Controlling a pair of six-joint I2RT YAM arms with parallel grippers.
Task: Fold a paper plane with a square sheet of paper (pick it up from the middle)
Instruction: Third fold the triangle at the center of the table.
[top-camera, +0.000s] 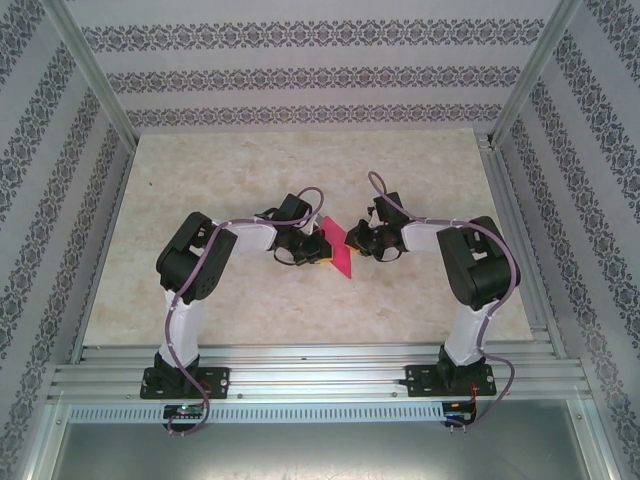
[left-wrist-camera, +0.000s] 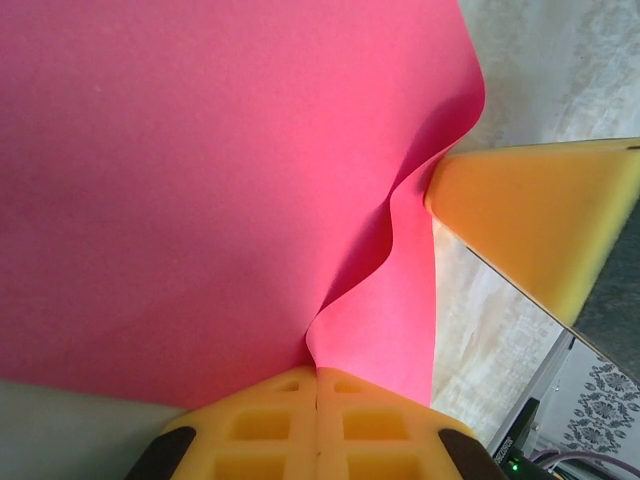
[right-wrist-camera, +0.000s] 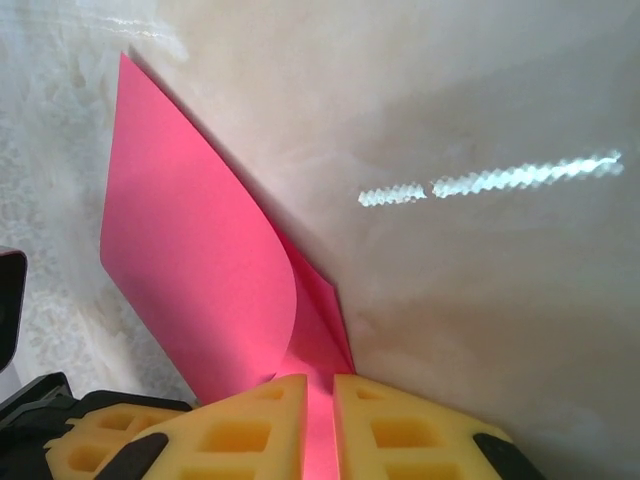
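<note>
**Left gripper (left-wrist-camera: 316, 378) clamps the sheet of paper (top-camera: 338, 252) from its left**

It lies between the arms, long axis near to far. Right gripper (right-wrist-camera: 320, 392) straddles its right edge, equally close, jaws a thin slit apart; whether they hold, I cannot tell

Pale marbled desk (top-camera: 250, 180), beige with faint cream veining, matte in the overhead view. Boxed in on three sides by papered walls (top-camera: 300, 70): white, crossed by horizontal bands of dark grey floral ornament (crisper at the back, slanting away on the sides). Framed by slim aluminium posts (top-camera: 92, 75) rising at the far corners. Edged along the near side by ribbed aluminium rails (top-camera: 320, 362), then a slotted strip (top-camera: 320, 412). Evenly lit, save one bright streak of glare (right-wrist-camera: 490, 178) across the desk surface in the right wrist view.
</note>
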